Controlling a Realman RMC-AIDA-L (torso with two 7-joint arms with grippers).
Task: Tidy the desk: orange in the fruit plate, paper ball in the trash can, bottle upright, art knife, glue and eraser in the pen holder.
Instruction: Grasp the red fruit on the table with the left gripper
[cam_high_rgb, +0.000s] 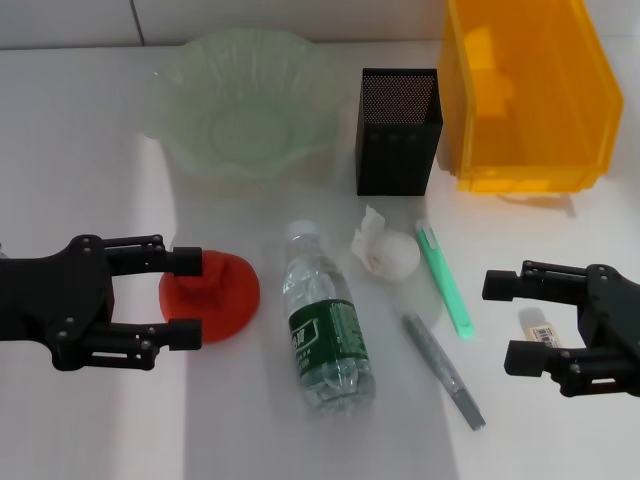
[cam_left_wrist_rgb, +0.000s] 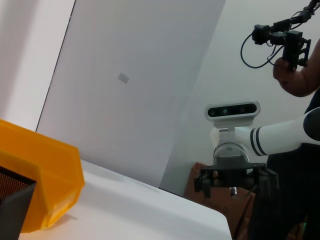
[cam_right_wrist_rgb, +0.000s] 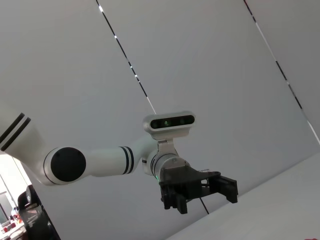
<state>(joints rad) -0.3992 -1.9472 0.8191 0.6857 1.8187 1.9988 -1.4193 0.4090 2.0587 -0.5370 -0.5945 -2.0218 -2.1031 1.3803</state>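
Orange (cam_high_rgb: 212, 297) sat well below the spread left gripper (cam_high_rgb: 184, 298) fingers, partly hidden. Right gripper (cam_high_rgb: 508, 321) was open and empty, half covering the eraser (cam_high_rgb: 541, 331).

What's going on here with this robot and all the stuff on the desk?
The robot is tidying a desk. Its left gripper is open with its fingers well above the orange, not yet lifted. The right gripper is open near the eraser. The bottle lies on its side, the paper ball is on the table, and the fruit plate is empty.
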